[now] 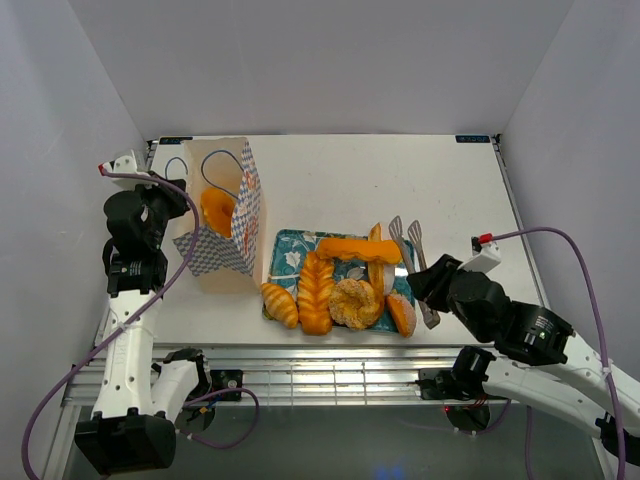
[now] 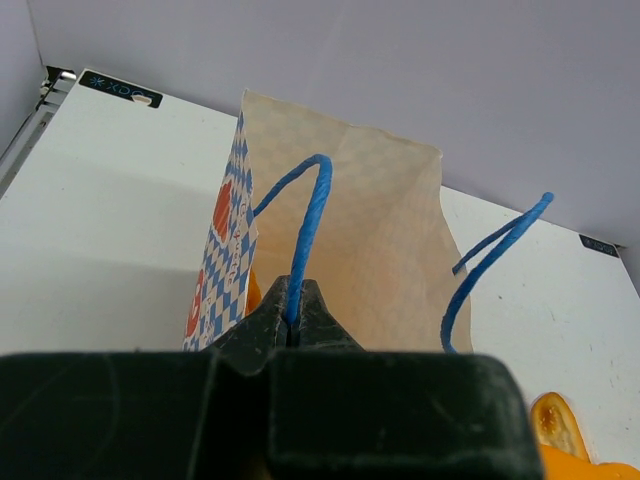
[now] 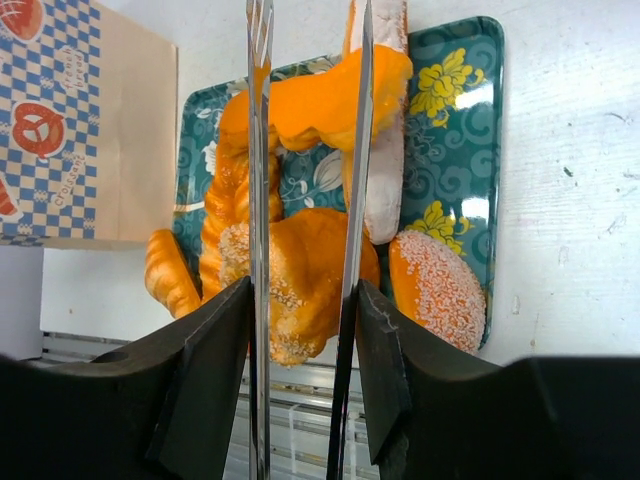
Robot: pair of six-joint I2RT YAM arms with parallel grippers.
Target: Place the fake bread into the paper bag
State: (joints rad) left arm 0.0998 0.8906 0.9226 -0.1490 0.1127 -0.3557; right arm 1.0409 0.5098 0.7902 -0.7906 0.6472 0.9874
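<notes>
Pinching a blue handle [image 2: 312, 215], the left gripper [image 2: 290, 305] steadies the paper bag [image 1: 222, 250] open by the counter's [image 1: 400, 180] left edge. The right gripper [image 3: 302, 300] clasps tongs [image 3: 258, 150] above the fake bread [image 3: 300, 265] near its front edge.

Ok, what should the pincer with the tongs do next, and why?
Probably lower the tongs and squeeze them around the long orange loaf. The right pincer holds them spread over that loaf on the teal tray, while the left pincer pinches the blue handle of the paper bag.
</notes>
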